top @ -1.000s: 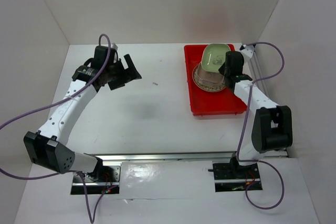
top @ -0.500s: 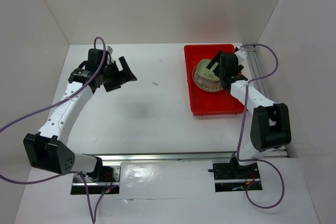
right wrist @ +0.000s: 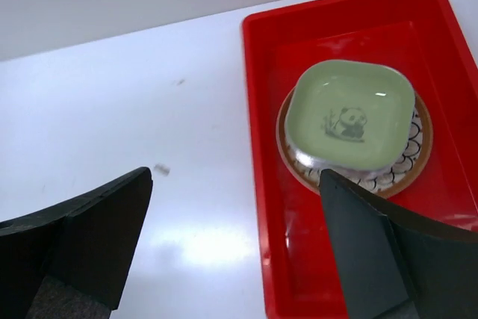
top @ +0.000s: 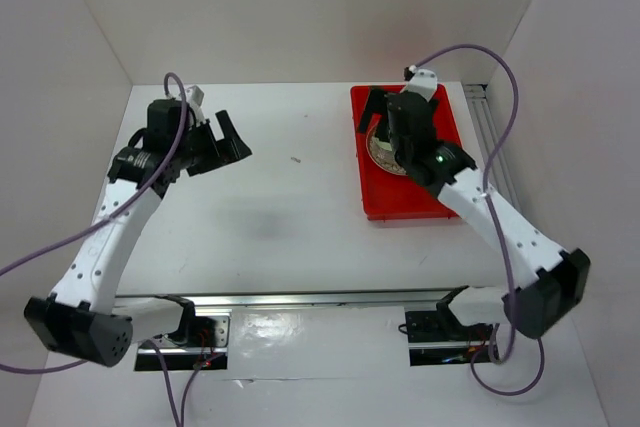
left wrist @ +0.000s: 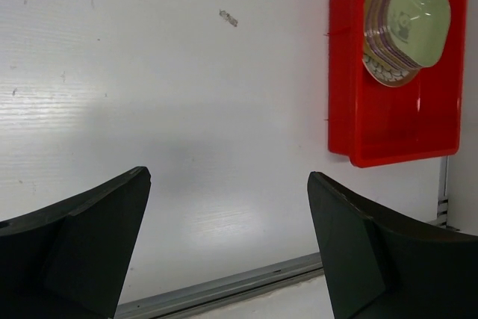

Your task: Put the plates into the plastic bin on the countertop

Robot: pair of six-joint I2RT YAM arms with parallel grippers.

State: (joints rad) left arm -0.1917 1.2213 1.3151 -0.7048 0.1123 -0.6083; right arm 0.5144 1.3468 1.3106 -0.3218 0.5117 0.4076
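Note:
The plastic bin (top: 410, 202) is a shallow red tray at the back right of the white countertop (top: 280, 207). Inside it the plates form one stack (right wrist: 349, 113): a green rounded-square dish with a panda print on top, other dishes under it, and a round brown lattice plate (right wrist: 409, 156) at the bottom. The left wrist view shows the same stack (left wrist: 407, 24) in the bin (left wrist: 388, 132). My right gripper (top: 385, 112) hangs open above the bin's left half (right wrist: 336, 35), clear of the stack, nothing between its fingers (right wrist: 235, 177). My left gripper (top: 220, 147) is open and empty over the left of the countertop (left wrist: 228, 177).
A small grey speck (top: 297, 159) lies on the countertop between the arms. White walls close off the back and both sides. A metal rail (top: 490, 137) runs along the bin's right side. Another rail (top: 300, 299) crosses the near edge by the arm bases.
My right gripper opened and let the green plate down onto the stack, then rose and swung left over the bin. My left arm drew back a little to the left.

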